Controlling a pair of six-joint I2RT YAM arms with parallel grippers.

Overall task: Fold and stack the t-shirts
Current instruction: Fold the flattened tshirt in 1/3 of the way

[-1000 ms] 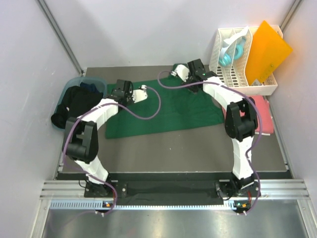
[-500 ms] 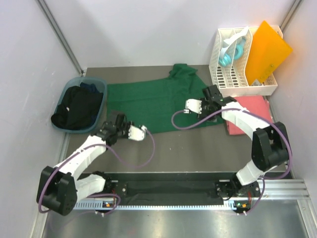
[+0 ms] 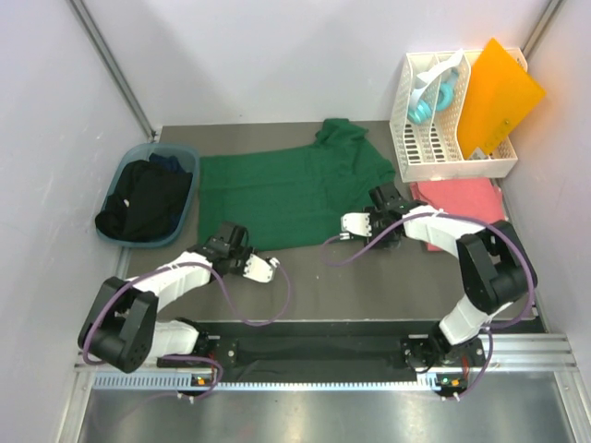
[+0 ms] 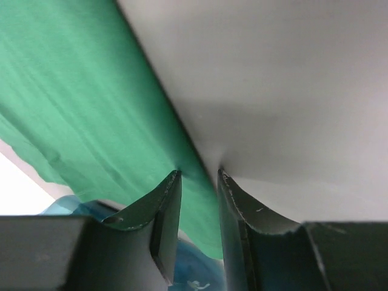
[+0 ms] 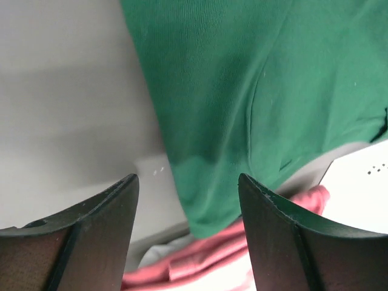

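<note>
On the table (image 3: pixel 369 277), a green t-shirt (image 3: pixel 277 189) lies spread out, a gripper at each end of its near hem.
The left gripper (image 3: pixel 265 269) has its jaws slightly parted and empty; the right gripper (image 3: pixel 349 224) gapes wide, holding nothing. A pink t-shirt (image 3: pixel 466 198) lies beside the white rack (image 3: pixel 420 138), and dark shirts (image 3: pixel 143 198) fill the blue tub (image 3: pixel 180 152).
</note>
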